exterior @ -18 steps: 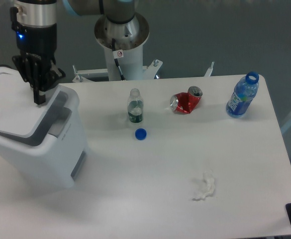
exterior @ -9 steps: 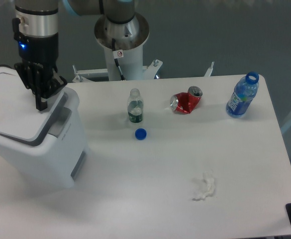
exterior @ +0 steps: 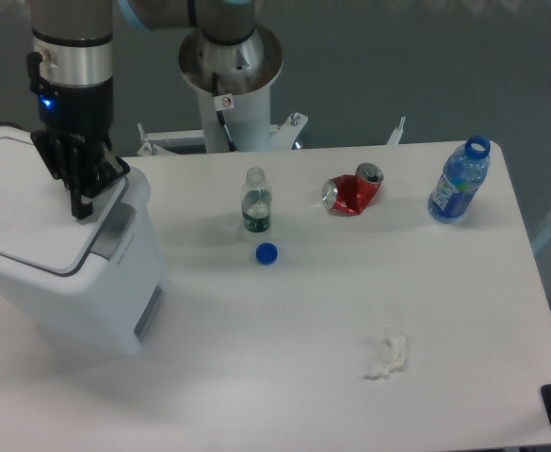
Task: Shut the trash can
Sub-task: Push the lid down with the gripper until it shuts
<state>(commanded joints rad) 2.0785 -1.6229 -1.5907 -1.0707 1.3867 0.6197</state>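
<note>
The trash can (exterior: 77,292) is a large white boxy bin at the left edge of the table. Its flat white lid (exterior: 25,202) lies down on the body, with only a thin grey seam showing along its front edge. My gripper (exterior: 83,209) points down at a slant and its black fingers, held together, rest on the lid near its right front corner. Nothing is held between them.
A small clear bottle (exterior: 256,201) stands mid-table with a blue cap (exterior: 267,252) lying in front of it. A crushed red can (exterior: 352,191) and a blue bottle (exterior: 460,180) are to the right. Crumpled white paper (exterior: 387,352) lies toward the front.
My gripper has moved down and slightly right, pressing the lid lower. The grey gap under the lid has narrowed to a thin seam.
</note>
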